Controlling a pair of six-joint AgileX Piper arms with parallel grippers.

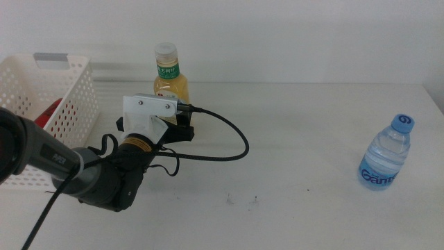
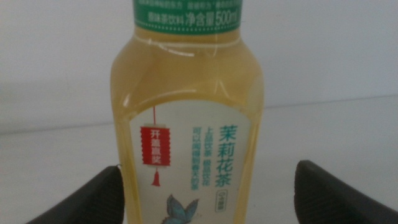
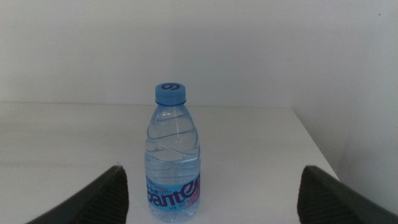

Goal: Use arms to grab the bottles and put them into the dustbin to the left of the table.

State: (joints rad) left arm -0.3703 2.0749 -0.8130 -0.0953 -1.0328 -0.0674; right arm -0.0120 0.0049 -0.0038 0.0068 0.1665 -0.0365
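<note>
The yellow tea bottle (image 1: 170, 80) with a white cap and green label stands upright at the back of the table (image 1: 291, 208), just right of the dustbin. My left gripper (image 1: 179, 126) is right in front of it. In the left wrist view the tea bottle (image 2: 189, 124) fills the gap between the open jaws, closer to one finger (image 2: 87, 199). The clear water bottle (image 1: 387, 154) with a blue cap stands at the far right. In the right wrist view that water bottle (image 3: 174, 158) stands ahead of my open right gripper (image 3: 214, 202), apart from both jaws. The right arm is out of the middle view.
The white perforated dustbin (image 1: 73, 104) sits at the left edge, with a red object (image 1: 47, 112) partly showing inside. A black cable (image 1: 229, 139) loops from the left wrist over the table. The table's right edge runs to the right of the water bottle.
</note>
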